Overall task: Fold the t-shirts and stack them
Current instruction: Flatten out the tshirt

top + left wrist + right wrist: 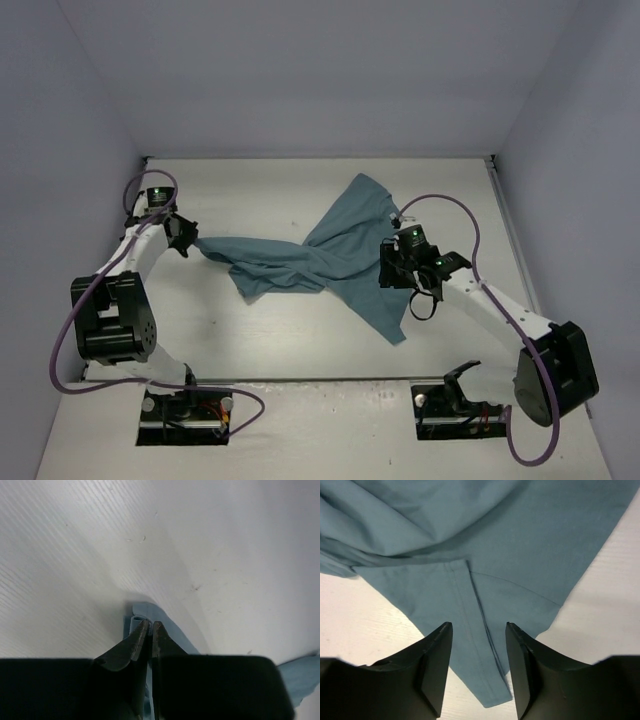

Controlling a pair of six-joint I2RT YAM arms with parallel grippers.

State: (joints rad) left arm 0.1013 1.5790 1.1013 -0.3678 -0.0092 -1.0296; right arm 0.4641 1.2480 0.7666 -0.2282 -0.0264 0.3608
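Teal t-shirt (330,258) is lying crumpled across the middle of a white tabletop (300,340), boxed in by pale grey walls (300,70), with one end drawn out into a narrow tail toward the left. The left pincer (150,625) is clamping that tail, its fingers shut tight on a rolled bit of hem just above the surface. At the garment's right side, the right pincer (477,627) is standing partly open, its jaws straddling a stitched hem near a corner of the cloth and gripping nothing.
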